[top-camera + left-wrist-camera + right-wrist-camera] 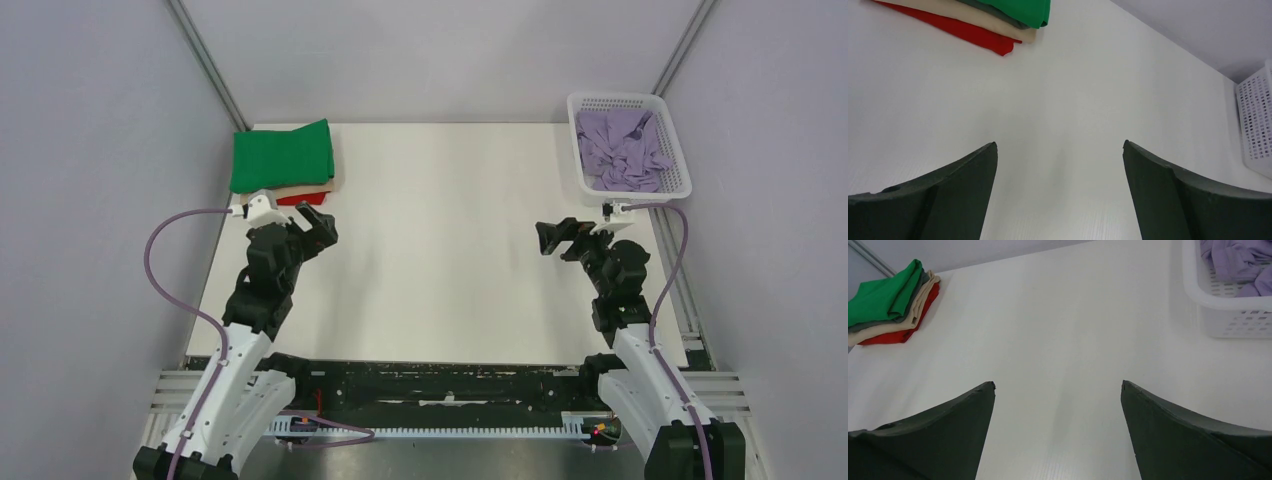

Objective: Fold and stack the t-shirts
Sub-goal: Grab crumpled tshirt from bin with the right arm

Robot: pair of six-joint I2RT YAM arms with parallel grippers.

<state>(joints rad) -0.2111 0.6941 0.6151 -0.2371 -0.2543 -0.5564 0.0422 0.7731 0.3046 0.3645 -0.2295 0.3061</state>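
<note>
1. Shirts sit in two places. A folded stack occupies the far left corner of the surface (440, 270), with the green t-shirt (283, 155) on top, the grey t-shirt beneath it, then the beige t-shirt (973, 16) and the red t-shirt (973, 34) lowest.
2. The lavender t-shirt (625, 150) lies crumpled inside the white basket (590, 187) at the far right corner.
3. The left pincer (318, 225) hovers on the near side of the stack, close to its red edge. Its jaws are spread wide with nothing between them.
4. The right pincer (553, 238) hangs over bare surface, likewise spread and empty. The basket stands beyond it to its right, clearly apart.
</note>
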